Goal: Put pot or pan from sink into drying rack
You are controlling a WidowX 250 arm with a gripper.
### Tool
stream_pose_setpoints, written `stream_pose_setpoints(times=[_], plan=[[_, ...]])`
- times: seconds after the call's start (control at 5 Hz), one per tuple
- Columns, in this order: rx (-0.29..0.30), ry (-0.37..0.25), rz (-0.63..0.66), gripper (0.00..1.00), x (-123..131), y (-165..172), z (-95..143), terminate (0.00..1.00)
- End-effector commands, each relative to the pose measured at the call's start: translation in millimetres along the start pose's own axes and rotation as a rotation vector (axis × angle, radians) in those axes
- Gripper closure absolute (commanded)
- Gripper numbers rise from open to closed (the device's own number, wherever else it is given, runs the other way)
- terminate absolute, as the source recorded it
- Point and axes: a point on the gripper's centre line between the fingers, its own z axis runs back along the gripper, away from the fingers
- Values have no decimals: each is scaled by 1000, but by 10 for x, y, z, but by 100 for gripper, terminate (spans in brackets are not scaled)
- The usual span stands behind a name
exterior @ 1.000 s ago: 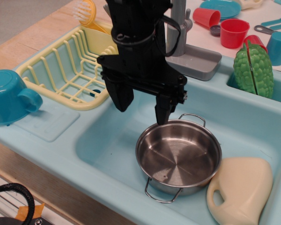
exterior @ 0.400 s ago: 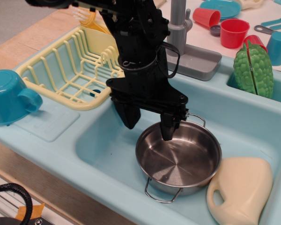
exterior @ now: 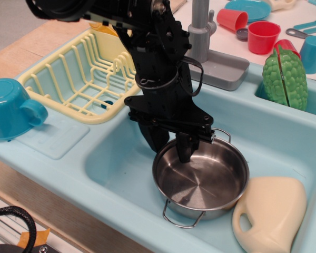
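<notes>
The pan lay in the sink, a cream jug touching its right side. Our claw stood apart astride the far-left rim, one finger inside, one outside. We judged it best to clamp on the rim firmly and lift straight before moving left and farther to the drying rack. A blue cup stood near left; the wooden table lay beyond.

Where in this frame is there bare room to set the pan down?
The drying rack looks bare on its grid bottom. The flat ledge between the teal cup and the rack is bare too. Inside the sink, the floor left of the pan and beyond the jug is free; the cream jug crowds the right.
</notes>
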Motion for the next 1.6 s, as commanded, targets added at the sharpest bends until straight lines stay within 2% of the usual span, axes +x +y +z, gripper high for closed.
stream_pose_setpoints(times=[0.0, 0.2, 0.4, 0.6, 1.0, 1.2, 1.4], plan=[[-14, -18, 1, 100, -5, 25, -32, 0], [-16, -17, -2, 100, -18, 28, -24, 0], [12, -4, -8, 100, 12, -7, 100, 0], [58, -6, -14, 100, 75, -15, 313, 0], [118, -27, -29, 100, 340, 223, 880, 0], [120, -87, -31, 100, 347, 485, 1094, 0], [111, -130, -28, 100, 345, 752, 1182, 0]])
